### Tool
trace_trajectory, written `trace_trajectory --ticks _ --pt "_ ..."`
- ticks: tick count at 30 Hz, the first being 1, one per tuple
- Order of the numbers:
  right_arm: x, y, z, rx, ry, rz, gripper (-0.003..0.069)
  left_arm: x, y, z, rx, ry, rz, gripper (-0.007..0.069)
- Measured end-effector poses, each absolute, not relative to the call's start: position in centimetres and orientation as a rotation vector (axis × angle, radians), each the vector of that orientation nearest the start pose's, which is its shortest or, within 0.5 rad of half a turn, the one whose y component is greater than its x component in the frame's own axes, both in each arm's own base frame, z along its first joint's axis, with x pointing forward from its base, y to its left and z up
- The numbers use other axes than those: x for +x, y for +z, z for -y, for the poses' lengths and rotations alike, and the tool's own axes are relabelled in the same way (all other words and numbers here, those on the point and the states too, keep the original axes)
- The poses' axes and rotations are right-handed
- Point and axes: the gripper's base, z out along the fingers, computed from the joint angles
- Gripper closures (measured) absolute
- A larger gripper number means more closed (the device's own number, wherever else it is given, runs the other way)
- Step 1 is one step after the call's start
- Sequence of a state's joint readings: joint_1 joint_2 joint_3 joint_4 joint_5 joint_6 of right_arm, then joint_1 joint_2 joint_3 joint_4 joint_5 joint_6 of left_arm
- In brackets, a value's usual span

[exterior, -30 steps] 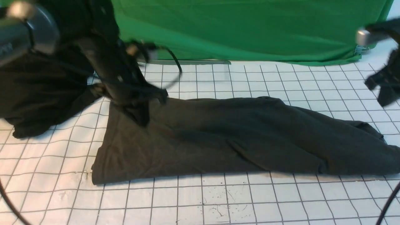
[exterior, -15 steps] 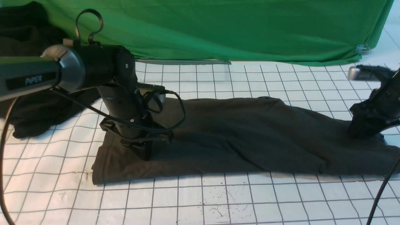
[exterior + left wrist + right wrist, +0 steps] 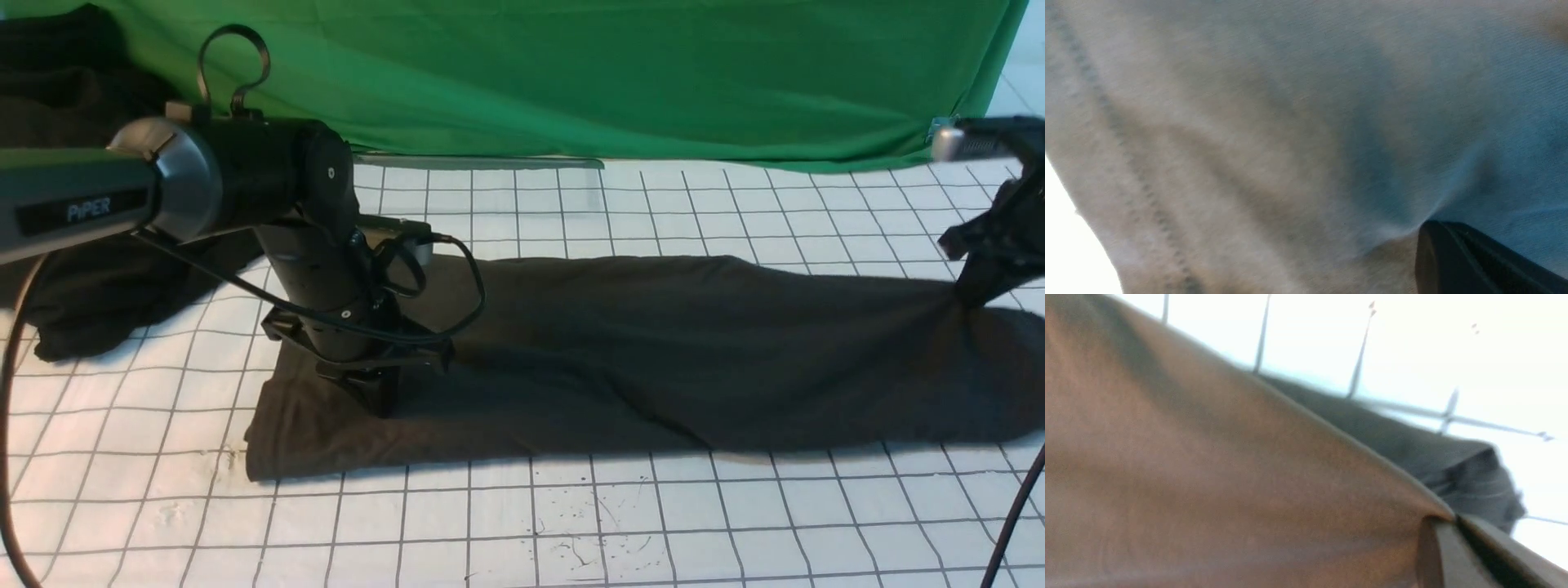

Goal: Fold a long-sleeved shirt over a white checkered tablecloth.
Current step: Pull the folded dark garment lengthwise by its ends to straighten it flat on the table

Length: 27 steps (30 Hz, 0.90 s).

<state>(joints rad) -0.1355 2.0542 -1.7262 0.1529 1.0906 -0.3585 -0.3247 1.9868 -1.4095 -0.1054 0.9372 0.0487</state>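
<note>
Front view. The only legible writing is the label "PiPER" on my left arm [image 3: 86, 211]. The long-sleeved shirt [image 3: 653, 351] lies as a long dark band across the middle of the white checkered tablecloth [image 3: 571, 523]. My left gripper [image 3: 377, 396] is planted on its left end. My right gripper [image 3: 971, 294] pinches the right end, which rises to a peak there. The picture's edge cuts off the shirt's right tip and most of the right arm. A green cloth [image 3: 653, 73] hangs behind, and a black heap of cloth [image 3: 82, 310] sits at far left, partly behind the arm. Ink specks [image 3: 571, 555] dot the near squares.

Left wrist view. Blurred shirt fabric [image 3: 1249, 122] with a stitched seam fills the frame. Creases converge on the one visible finger [image 3: 1474, 261], so I read this gripper as clamped on the shirt.

Right wrist view. The right gripper [image 3: 1457, 522] is closed, with the shirt [image 3: 1208, 457] drawn taut into it. The tablecloth [image 3: 1412, 355] beyond is overexposed, showing only its lines.
</note>
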Motion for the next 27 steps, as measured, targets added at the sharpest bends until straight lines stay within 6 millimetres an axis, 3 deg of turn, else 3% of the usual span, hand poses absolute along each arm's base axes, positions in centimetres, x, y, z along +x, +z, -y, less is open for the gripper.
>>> trace_trajectory --ticks 6,9,10,12,15,17,20,21,26,27 --pt "43.9 22.9 4.9 -0.236 0.075 -2.825 0.0633 37.1 17.7 13.3 0.472 -0.163 -2.970 0.0624" --pt "44.7 22.2 5.1 -0.206 0.046 -2.786 0.0565 37.1 17.7 13.3 0.472 -0.163 -2.970 0.0624" --pt "45.0 21.9 5.2 -0.191 0.031 -2.766 0.0487 37.1 17.7 13.3 0.472 -0.163 -2.970 0.0624" --pt "45.2 21.9 5.3 -0.166 0.029 -2.754 0.0398 37.1 17.7 13.3 0.472 -0.163 -2.970 0.0624" --pt "45.0 22.7 5.0 -0.138 0.046 -2.782 0.0328 37.1 18.0 13.3 0.452 -0.162 -2.972 0.0624" --pt "44.6 24.0 4.5 -0.134 0.061 -2.801 0.0375 37.3 18.7 13.2 0.432 -0.142 -2.961 0.0624" --pt "43.6 26.2 3.5 -0.167 0.069 -2.794 0.0506 37.6 20.7 13.1 0.382 -0.129 -2.905 0.0624" --pt "43.2 27.4 2.9 -0.185 0.068 -2.774 0.0582 37.8 21.9 13.0 0.355 -0.122 -2.865 0.0624" --pt "41.8 31.4 -0.3 -0.287 0.081 -2.673 0.0655 39.4 24.4 12.5 0.237 -0.153 -2.764 0.0624" --pt "41.8 31.4 -0.4 -0.293 0.084 -2.674 0.0655 39.5 24.5 12.4 0.228 -0.158 -2.761 0.0624"
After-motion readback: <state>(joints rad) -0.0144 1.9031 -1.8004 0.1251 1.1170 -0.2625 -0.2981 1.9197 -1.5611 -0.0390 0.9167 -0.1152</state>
